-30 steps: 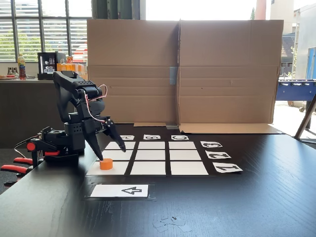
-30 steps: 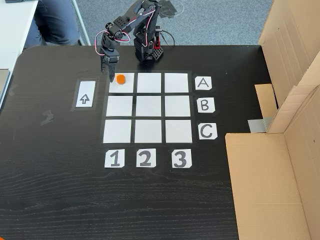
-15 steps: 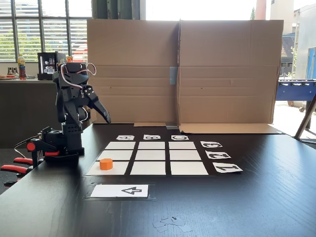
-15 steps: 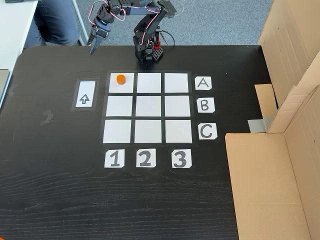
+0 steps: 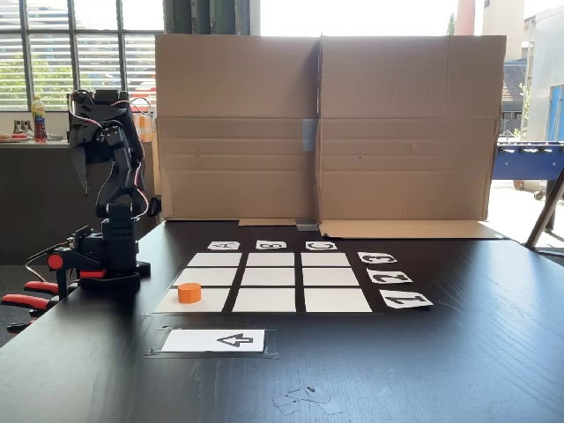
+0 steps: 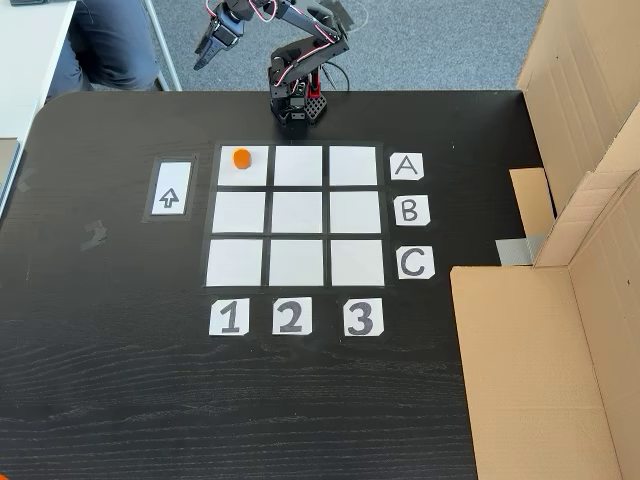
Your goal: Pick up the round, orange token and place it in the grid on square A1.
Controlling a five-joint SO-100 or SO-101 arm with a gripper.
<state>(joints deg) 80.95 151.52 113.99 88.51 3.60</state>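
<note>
The token [image 5: 189,293] [image 6: 241,158] sits on square A1 [image 6: 243,166], the corner of the grid [image 6: 296,216] nearest the arm's base, close to the square's upper edge in the view from above. Nothing touches it. The end effector [image 6: 207,51] hangs well away from it, out past the far edge of the black counter [image 6: 120,380] and over the grey floor, pointing down; in the low front view it is a dark shape [image 5: 81,174] against a dim background. I cannot tell whether its fingers are apart or together. Beside the grid lies the arrow card [image 6: 170,190], clear of the token, and the letter cards [image 6: 408,215] and number cards [image 6: 290,317] run along two sides. A tall cardboard screen [image 5: 326,123] stands behind the grid. Red-handled clamps [image 5: 31,295] grip the counter edge by the base, partly cut off. A seated person's legs [image 6: 105,45] show at the top, cropped. Some clear scraps [image 5: 304,398] on the counter are hard to make out
</note>
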